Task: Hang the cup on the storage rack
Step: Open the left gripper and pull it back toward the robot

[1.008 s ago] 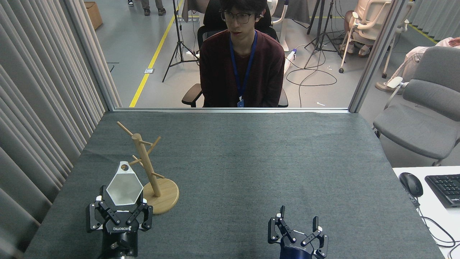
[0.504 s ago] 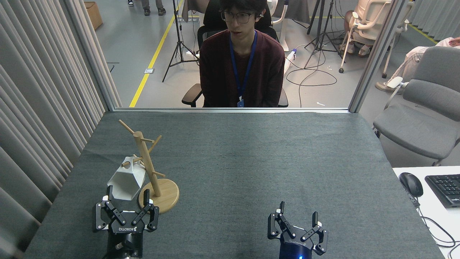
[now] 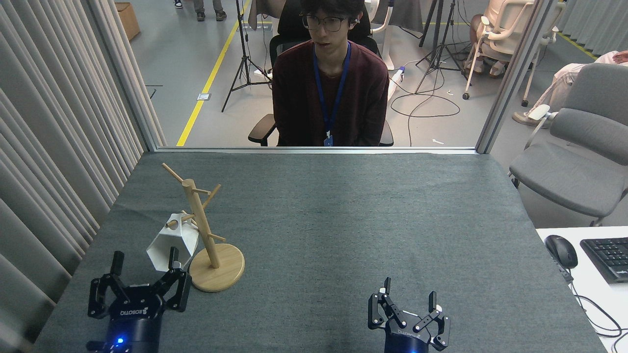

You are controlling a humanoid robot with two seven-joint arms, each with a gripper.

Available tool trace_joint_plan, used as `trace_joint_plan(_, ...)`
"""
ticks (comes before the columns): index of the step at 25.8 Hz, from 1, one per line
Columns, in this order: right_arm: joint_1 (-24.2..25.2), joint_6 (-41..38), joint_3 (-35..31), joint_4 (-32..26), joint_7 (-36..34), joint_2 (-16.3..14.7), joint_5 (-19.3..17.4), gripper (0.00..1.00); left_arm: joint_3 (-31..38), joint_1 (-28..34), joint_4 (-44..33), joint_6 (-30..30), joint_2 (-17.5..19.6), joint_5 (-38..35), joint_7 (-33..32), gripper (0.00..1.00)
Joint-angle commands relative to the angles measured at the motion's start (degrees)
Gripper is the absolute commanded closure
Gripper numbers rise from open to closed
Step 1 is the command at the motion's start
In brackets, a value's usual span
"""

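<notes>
While hanging from a low peg by its rim tab: cup [image 3: 170, 243], white and faceted, tilted, mouth turned down toward the near-left corner of the table [image 3: 343, 220], held by neither gripper.
Storage rack: light wooden mug tree [image 3: 202, 230], round disc base flat on the grey cloth, near the table's left edge and toward its near side; post upright, thin pegs angled upward.
Cup against rack: tab threaded on a peg left of the post, body just beside the disc base; whether it touches the cloth cannot be told.
Left gripper: black, fingers spread wide with nothing between them [image 3: 143, 267], raised well above the near-left corner, just near of the cup; right fingertip overlapping the cup's lower edge in this view, contact unclear.
Right gripper: black, fingers parted and empty [image 3: 408, 301], at the near edge right of centre, well apart from cup and rack.
Table: covered in dark grey cloth, otherwise bare across the middle and right.
Beyond the far edge: person [image 3: 331, 93] in a dark red top with a blue lanyard, seated in a black chair, facing the table.
Right of the table: grey chair [image 3: 574, 166]; white desk with mouse [image 3: 561, 251] and keyboard [image 3: 608, 257].
Left: grey curtain [image 3: 54, 147].
</notes>
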Motion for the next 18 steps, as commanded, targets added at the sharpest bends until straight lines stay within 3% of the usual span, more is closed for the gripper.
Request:
trace_joint_plan(1, 0.78, -0.02, 0.03, -0.55, -0.14, -1.58, 0.29, 0.02, 0.73, 2.91, -0.73, -11.93, 2.32, 7.6, -4.12, 0.0)
trace_joint_plan(3, 1.74, -0.28, 0.03, -0.9, -0.23, -2.9, 0.29, 0.02, 0.12, 4.14, -0.03, -13.25, 2.41, 6.45, -5.7, 0.0)
trace_joint_plan(6, 3.41, -2.74, 0.12, -1.69, -0.4, -4.39, 0.29, 0.02, -4.45, 4.76, 1.29, -10.53, 1.97, 1.8, -7.46, 0.0)
trace_joint_plan(9, 7.37, -8.54, 1.44, -5.12, -0.75, -6.94, 0.38, 0.02, -5.16, 6.61, 1.64, -6.31, 1.79, -6.29, -7.64, 0.0)
trace_joint_plan(12, 10.62, -12.5, 3.28, -10.22, -1.1, -9.58, 0.73, 0.02, -4.98, 9.77, 0.94, -5.34, 1.79, -8.14, -7.73, 0.0)
trace_joint_plan(16, 13.52, -13.55, 4.16, -12.51, -1.1, -10.72, 6.62, 0.02, -3.4, 11.44, -0.55, -2.62, 1.53, -8.22, -8.25, 0.0)
trace_joint_plan(18, 14.4, -14.34, 4.07, -13.47, -1.1, -10.98, 6.88, 0.02, -3.31, 11.53, -0.55, -0.95, 1.53, -8.05, -8.43, 0.0)
